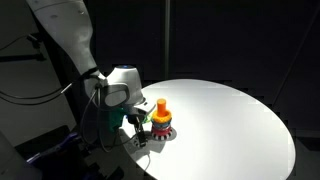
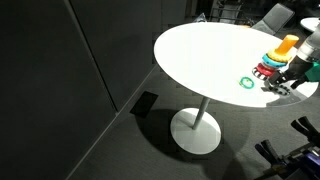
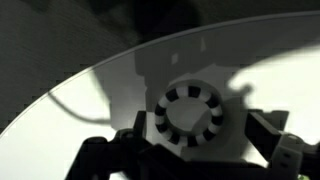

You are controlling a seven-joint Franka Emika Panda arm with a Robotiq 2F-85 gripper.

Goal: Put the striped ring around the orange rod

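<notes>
Your arm point(image 1: 68, 38) comes down from above the table point(image 1: 230, 120) edge, wrist bent so the fingers point(image 3: 268, 135) point down beside the rod point(image 1: 161, 107). The fingers are spread, with the ring point(image 3: 165, 118) lying flat on the table between them. It is a flat hoop, striped dark and white. The orange rod is smooth and flat-topped, rising from stacked coloured rings point(image 1: 161, 126).

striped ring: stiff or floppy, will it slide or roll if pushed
Probably stiff: the striped ring looks cleanly round. Small and thin, so likely light, apt to slide on the table. Lying flat, it should not roll.
</notes>
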